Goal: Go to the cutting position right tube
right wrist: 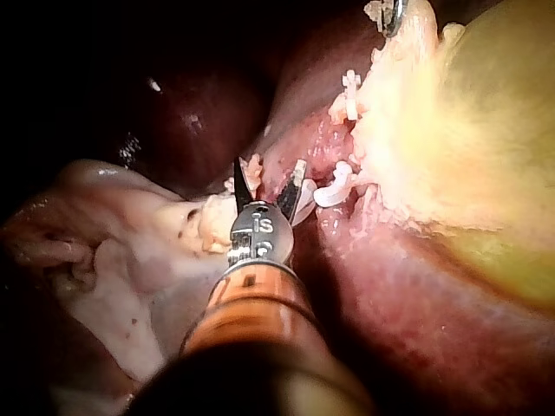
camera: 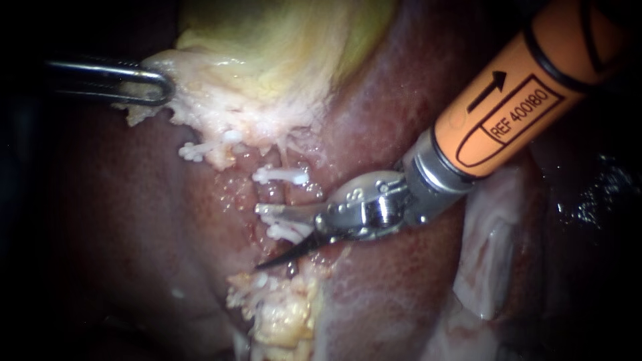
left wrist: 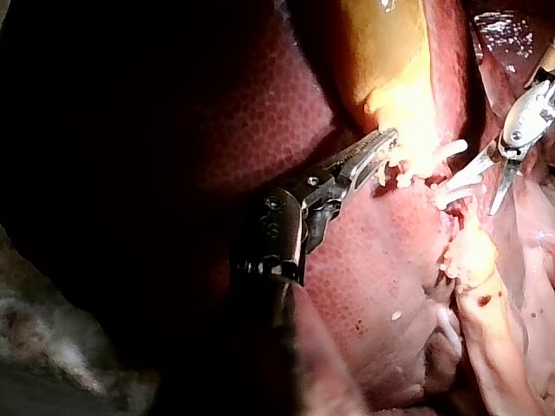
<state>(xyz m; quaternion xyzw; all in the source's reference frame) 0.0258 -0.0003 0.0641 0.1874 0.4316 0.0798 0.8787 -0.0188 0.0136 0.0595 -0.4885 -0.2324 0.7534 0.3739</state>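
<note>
Hovering at the right tube (camera: 271,194), your right instrument (camera: 262,238) has its hand wide open, gripping nothing, with a white clip (camera: 284,232) lying between the blades. Your left instrument (camera: 150,90) has its hand closed on the gallbladder (camera: 267,60) at its pale edge. Closing here could bite the clip instead of bare tube, or the lower blade's tip could nick the liver (camera: 374,294).

1. The endoscope view is taken close over the tissue, faced at the white clips (camera: 281,176) between gallbladder (camera: 267,60) and liver (camera: 120,220);
2. the left wrist view is taken from farther back, along the left instrument (left wrist: 388,140), toward the gallbladder's edge;
3. the right wrist view is taken closely along the right instrument (right wrist: 267,173); the clips are shared by all three.
</note>
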